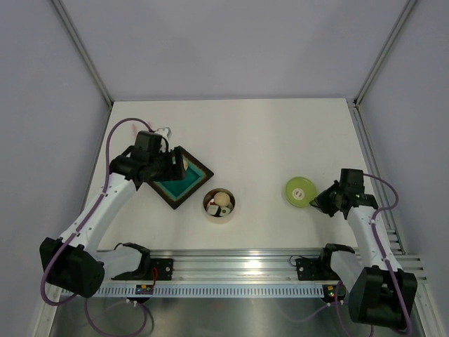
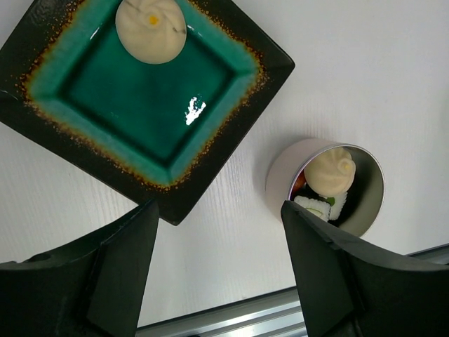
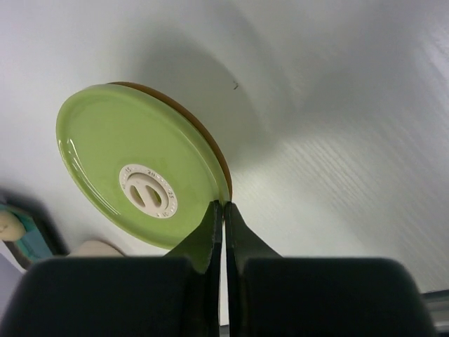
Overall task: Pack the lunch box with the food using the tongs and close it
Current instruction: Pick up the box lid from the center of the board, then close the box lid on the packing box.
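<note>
Lime-green lid [image 3: 133,168] caught by its rim: your right gripper [image 3: 223,207] has both fingers [image 3: 203,239] pressed shut on the lid's near edge. It sits well to the right of the steel lunch box [image 1: 219,220]; the lid has left the desk [image 3: 337,105]. Your left gripper [image 2: 217,274] hangs with its fingers spread wide and empty above the dark tray [image 2: 270,67]. The lunch box just beside the tray holds a beige dumpling [image 2: 330,172] and white rolls [image 2: 316,207]. Another dumpling [image 2: 151,28] lies on the tray's teal inside, so packing looks one piece short. The closing step appears in hand. Next, carry the lid left, level it over the box and lower it flat. So thin a pinch could let it swing or slip.
</note>
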Motion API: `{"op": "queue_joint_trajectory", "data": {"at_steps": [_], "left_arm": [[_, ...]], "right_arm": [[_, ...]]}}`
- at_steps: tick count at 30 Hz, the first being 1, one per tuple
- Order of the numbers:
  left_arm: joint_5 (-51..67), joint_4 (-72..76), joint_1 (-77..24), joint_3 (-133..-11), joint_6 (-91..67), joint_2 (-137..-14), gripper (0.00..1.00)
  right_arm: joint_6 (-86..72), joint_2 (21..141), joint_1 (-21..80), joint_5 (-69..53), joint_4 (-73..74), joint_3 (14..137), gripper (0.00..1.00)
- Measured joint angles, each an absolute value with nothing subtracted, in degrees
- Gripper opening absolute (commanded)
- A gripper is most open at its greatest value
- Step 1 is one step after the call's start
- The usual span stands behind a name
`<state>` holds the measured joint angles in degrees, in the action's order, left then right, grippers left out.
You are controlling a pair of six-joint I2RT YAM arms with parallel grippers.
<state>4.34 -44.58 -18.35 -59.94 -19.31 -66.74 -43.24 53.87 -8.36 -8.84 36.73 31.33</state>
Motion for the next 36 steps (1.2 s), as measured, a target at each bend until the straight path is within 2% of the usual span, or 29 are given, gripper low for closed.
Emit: {"op": "queue_joint_trajectory", "data": {"at_steps": [5,7,10,13,24,30,36], "left_arm": [[4.3,-45.0,-18.9,-59.0,-19.6,-66.5,0.74],[4.3,-45.6,-19.3,-58.1,-19.7,-66.4,0.7],[4.2,-46.3,-19.5,-56.9,-20.1,-66.4,0.67],[4.2,-46.7,-19.6,-56.0,-20.6,-66.4,0.7],[1.5,-47.0,-19.6,-55.8,-23.0,-63.2,0.71],[-0.2,-47.0,-19.6,-55.9,-24.1,-61.7,0.71],[0.3,-47.1,-19.6,-55.9,-24.1,-60.6,0.72]], "right_arm": [[-40.9,51.5,-7.7,-13.9,39.6,31.8,0.0],[-40.4,51.5,-5.6,-15.0,41.0,32.9,0.0],[-40.5,51.9,1.4,-15.2,42.6,36.4,0.0],[-41.6,54.1,10.1,-14.5,43.2,42.0,0.0],[-45.9,75.3,38.6,-7.0,42.6,61.4,0.0],[-45.3,86.9,44.0,-5.0,43.2,66.9,0.0],[-44.5,92.0,45.4,-5.0,42.6,69.6,0.0]]}}
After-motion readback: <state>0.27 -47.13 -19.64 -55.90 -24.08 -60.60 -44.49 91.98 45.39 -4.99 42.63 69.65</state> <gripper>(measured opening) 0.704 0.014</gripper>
